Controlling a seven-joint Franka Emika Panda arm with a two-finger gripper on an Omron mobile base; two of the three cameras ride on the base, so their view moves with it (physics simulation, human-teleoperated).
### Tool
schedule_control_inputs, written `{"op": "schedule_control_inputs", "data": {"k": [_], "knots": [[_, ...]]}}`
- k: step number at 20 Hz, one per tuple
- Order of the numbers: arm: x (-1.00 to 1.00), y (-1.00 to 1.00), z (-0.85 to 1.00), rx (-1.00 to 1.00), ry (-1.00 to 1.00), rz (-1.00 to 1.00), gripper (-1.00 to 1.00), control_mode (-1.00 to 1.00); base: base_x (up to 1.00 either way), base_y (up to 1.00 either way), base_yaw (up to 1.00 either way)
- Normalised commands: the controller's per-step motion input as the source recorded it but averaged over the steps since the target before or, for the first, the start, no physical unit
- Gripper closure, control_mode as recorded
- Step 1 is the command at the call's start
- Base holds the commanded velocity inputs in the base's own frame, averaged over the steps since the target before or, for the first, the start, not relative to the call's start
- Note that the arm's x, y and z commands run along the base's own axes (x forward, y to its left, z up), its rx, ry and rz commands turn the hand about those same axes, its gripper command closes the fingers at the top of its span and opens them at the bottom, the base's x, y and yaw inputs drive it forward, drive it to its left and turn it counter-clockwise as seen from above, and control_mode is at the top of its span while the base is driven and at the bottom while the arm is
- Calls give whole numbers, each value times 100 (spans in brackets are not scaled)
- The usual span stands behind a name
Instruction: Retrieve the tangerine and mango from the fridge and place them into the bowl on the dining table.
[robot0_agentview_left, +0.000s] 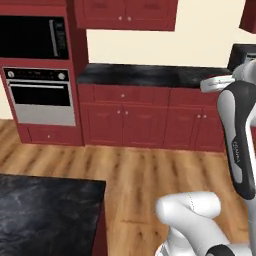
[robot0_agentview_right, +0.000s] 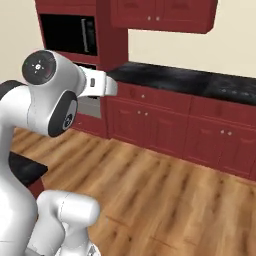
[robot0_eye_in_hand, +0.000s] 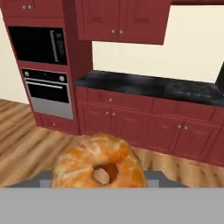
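Note:
The tangerine (robot0_eye_in_hand: 99, 164), orange with pale streaks and a dimple facing the camera, sits low in the middle of the hand view. My gripper (robot0_eye_in_hand: 99, 183) is shut on the tangerine, and a fingertip shows on each side of the fruit. A corner of the dining table (robot0_agentview_left: 47, 212), with its glossy black marbled top, lies at the lower left of the left base view, and a sliver of the dining table (robot0_agentview_right: 22, 170) shows behind my arm in the right base view. The mango, the fridge and the bowl are out of view.
Ahead runs a wall of red cabinets (robot0_agentview_left: 145, 122) under a black counter (robot0_agentview_left: 150, 75). A built-in oven (robot0_agentview_left: 42, 97) and a microwave (robot0_agentview_left: 32, 37) stand in a red column at the left. Wooden floor (robot0_agentview_left: 145, 175) stretches between the table and the cabinets.

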Motion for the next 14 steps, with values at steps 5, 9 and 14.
{"op": "schedule_control_inputs", "data": {"k": [5, 9, 14], "knots": [[0, 0, 0, 0, 0, 0, 100, 100, 75, 0, 65], [0, 0, 0, 0, 0, 0, 100, 100, 46, 0, 73], [0, 0, 0, 0, 0, 0, 100, 100, 36, 0, 73]]}}
